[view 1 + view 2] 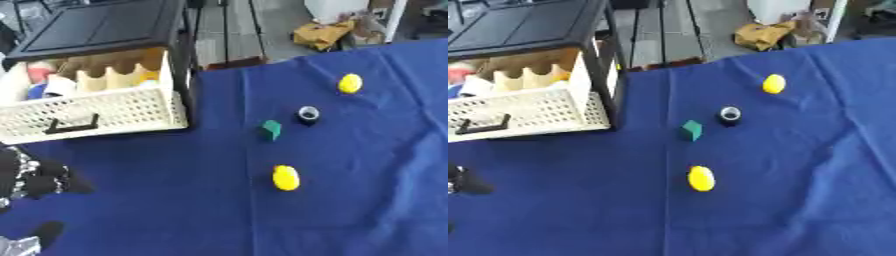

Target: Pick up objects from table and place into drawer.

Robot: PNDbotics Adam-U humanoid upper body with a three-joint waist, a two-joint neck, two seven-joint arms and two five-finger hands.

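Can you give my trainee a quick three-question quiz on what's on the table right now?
1. True or false: the drawer stands pulled open with things already inside.
2. Which loose thing lies nearest the drawer? A) green block B) far yellow object C) black-and-white roll
3. Fill in: the only robot hand in view is the ___ hand, at the lower left edge of the left eye view.

Key: 1 true. 2 A. 3 left; it holds nothing. The near yellow object also waits on the blue cloth.
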